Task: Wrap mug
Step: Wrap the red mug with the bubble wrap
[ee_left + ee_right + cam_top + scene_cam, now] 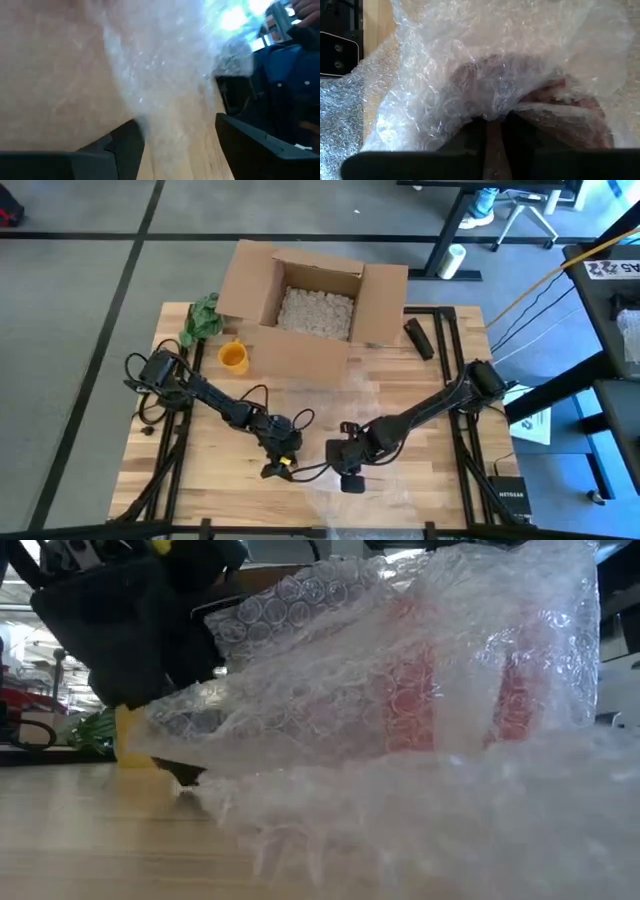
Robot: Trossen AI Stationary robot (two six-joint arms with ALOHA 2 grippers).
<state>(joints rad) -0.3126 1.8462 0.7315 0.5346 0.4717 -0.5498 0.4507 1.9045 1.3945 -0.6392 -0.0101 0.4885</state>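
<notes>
Wooden table (200, 480): cardboard box (305, 300) at far edge. Bubble wrap (420, 740) spreads over the near centre, bundled around a red mug (410, 690); its axis cannot be told. Right gripper (492, 125) pinches the wrap. Left gripper (175, 135) is spread apart, straddling the wrap's edge.

Even, bright overhead light falls on the surface (200, 470), with only soft shadows under the arms. The bubble wrap (420, 690) glints white. The left wrist view is heavily blurred, with glare from beyond the surface.
</notes>
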